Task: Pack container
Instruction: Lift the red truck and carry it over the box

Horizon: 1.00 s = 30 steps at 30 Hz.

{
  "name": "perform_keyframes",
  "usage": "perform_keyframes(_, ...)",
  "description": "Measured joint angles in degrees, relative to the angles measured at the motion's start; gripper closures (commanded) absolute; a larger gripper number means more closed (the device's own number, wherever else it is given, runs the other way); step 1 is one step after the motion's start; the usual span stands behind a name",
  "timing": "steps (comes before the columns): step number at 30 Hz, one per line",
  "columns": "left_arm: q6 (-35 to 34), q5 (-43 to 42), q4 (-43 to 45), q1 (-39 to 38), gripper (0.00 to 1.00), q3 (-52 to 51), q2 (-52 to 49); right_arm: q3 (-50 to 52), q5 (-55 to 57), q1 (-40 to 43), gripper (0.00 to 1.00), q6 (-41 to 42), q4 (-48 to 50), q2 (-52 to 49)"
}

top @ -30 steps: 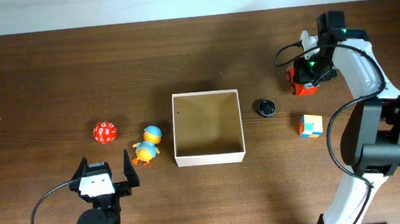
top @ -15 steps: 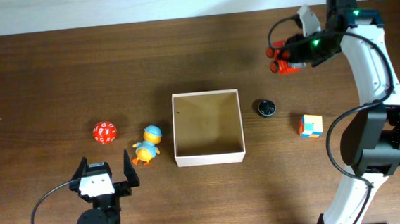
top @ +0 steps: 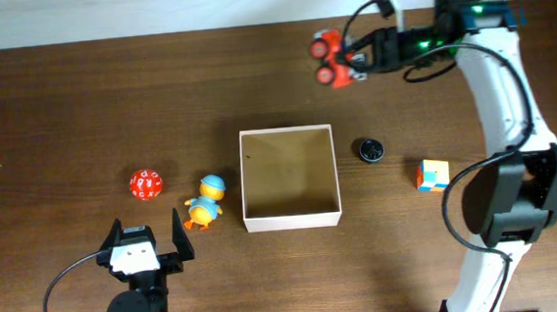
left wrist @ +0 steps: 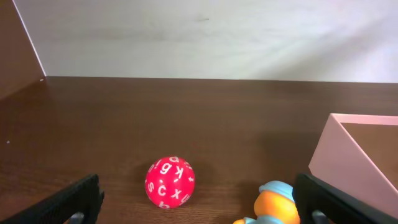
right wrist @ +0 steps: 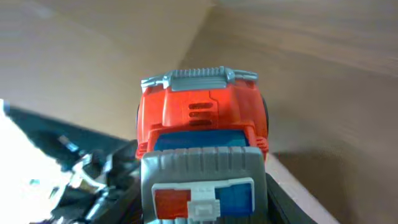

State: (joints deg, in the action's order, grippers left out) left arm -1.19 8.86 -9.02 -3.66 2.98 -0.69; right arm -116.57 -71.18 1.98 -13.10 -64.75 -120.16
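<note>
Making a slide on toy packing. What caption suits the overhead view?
Right hand holds a red toy truck beyond the empty container; left hand sits open.

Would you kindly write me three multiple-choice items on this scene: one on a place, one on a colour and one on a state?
1. Where is the duck?
A: left of the container. B: inside it. C: right of it.
2. What colour is the ball?
A: green. B: red. C: blue.
3. How is the right gripper?
A: open and empty. B: out of view. C: shut on the truck.

Key:
1 A, the overhead view shows it beside the left wall.
2 B, it is red with white letters.
3 C, the right wrist view shows the truck clamped in it.
</note>
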Motion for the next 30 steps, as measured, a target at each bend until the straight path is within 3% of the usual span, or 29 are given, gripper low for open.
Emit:
perform_keyframes(5, 0.0, 0.0, 0.0, 0.0, 0.01, 0.0, 0.0, 0.0, 0.0, -7.4, 0.59, -0.6, -0.9, 0.0)
perform_keyframes(12, 0.0, 0.0, 0.0, 0.0, 0.01, 0.0, 0.0, 0.0, 13.2, -19.7, 0.59, 2.5, -0.2, 0.0)
perform_keyframes(22, 0.0, 0.0, 0.0, 0.0, 0.01, 0.0, 0.0, 0.0, 44.7, -31.5, 0.59, 21.2, 1.1, 0.0)
perform_keyframes(30, 0.0, 0.0, 0.0, 0.0, 0.01, 0.0, 0.0, 0.0, 60.4, -35.3, 0.59, 32.8, 0.5, 0.0)
